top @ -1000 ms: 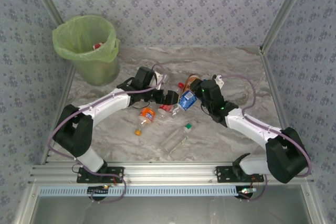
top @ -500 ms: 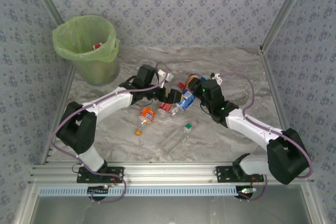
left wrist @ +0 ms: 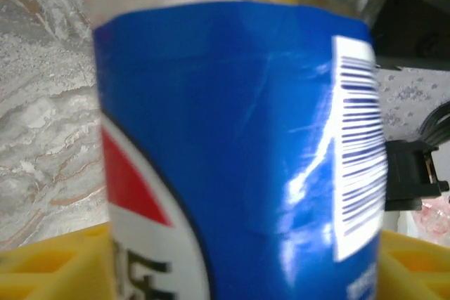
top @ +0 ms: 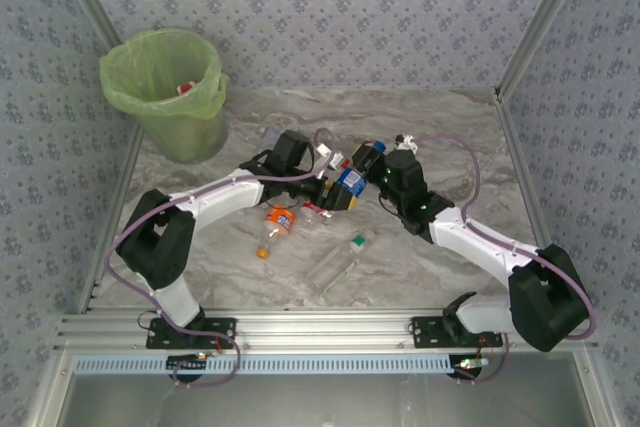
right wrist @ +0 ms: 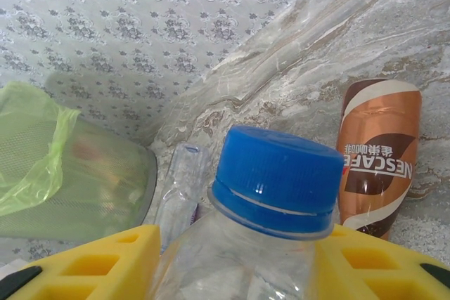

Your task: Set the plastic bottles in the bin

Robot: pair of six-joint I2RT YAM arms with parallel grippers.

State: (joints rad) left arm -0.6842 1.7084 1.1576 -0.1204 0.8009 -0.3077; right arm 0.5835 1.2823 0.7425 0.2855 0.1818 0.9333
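A clear bottle with a blue label (top: 350, 180) and a blue cap (right wrist: 278, 173) is held off the table at mid-scene. My right gripper (top: 368, 164) is shut on it just below the cap, its yellow pads (right wrist: 105, 261) on either side of the neck. My left gripper (top: 338, 190) stands open around the labelled body (left wrist: 239, 145), and that body takes up all the space between its yellow pads (left wrist: 49, 265). The light-green bin (top: 165, 87) stands at the far left, with its bag-lined side (right wrist: 63, 173) in the right wrist view.
On the table lie an orange-labelled bottle (top: 281, 219), a clear bottle with a green cap (top: 335, 265), a brown Nescafe bottle (right wrist: 378, 152) and a bare clear bottle (right wrist: 179, 187). A red-capped item (top: 345, 160) lies by the grippers. Something red (top: 185, 88) sits in the bin.
The right gripper has lifted the blue-labelled bottle and carried it a little left. The left gripper has moved right until its fingers sit around the bottle's body.
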